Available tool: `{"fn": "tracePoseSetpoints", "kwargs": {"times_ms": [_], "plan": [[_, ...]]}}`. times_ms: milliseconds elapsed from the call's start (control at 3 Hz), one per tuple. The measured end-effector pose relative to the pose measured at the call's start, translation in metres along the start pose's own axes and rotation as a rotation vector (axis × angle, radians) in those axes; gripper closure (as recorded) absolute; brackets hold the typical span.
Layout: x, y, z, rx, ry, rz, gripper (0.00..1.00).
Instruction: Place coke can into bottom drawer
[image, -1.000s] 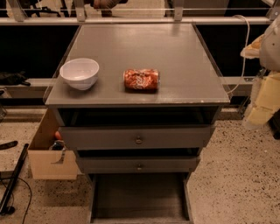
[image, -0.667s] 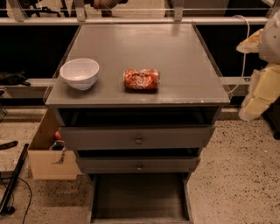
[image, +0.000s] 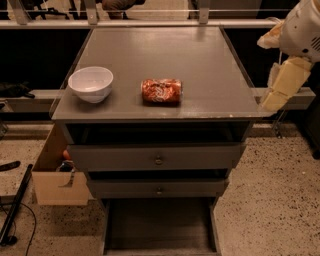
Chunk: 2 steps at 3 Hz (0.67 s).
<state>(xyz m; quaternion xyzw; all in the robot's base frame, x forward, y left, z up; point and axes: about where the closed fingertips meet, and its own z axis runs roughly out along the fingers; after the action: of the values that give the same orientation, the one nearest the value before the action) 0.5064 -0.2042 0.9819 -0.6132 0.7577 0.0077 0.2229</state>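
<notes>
The coke can (image: 161, 91) lies on its side near the front middle of the grey cabinet's top (image: 200, 55), red-orange with white lettering and a dented skin. The bottom drawer (image: 160, 227) is pulled out at floor level below, a shallow dark tray with nothing showing inside. My gripper (image: 280, 87) hangs at the right edge of the view, just off the cabinet's right front corner, well right of the can and touching nothing. The pale arm (image: 305, 25) above it is cut off by the frame.
A white bowl (image: 91, 83) stands on the cabinet top left of the can. Two knobbed drawers (image: 158, 160) sit slightly pulled out above the bottom one. An open cardboard box (image: 55, 175) leans at the cabinet's left side. A black pole (image: 15, 210) lies on the speckled floor.
My gripper has shifted a little left, toward the cabinet's right edge. The can, the bowl and the drawers have not moved.
</notes>
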Motion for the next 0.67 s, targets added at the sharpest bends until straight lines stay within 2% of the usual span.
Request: {"fn": "tracePoseSetpoints", "kwargs": {"times_ms": [333,667], "plan": [[-0.010,-0.014,0.009,0.049,-0.070,0.050,0.00],[-0.064,-0.054,0.037,0.133,-0.205,0.105,0.00]]}}
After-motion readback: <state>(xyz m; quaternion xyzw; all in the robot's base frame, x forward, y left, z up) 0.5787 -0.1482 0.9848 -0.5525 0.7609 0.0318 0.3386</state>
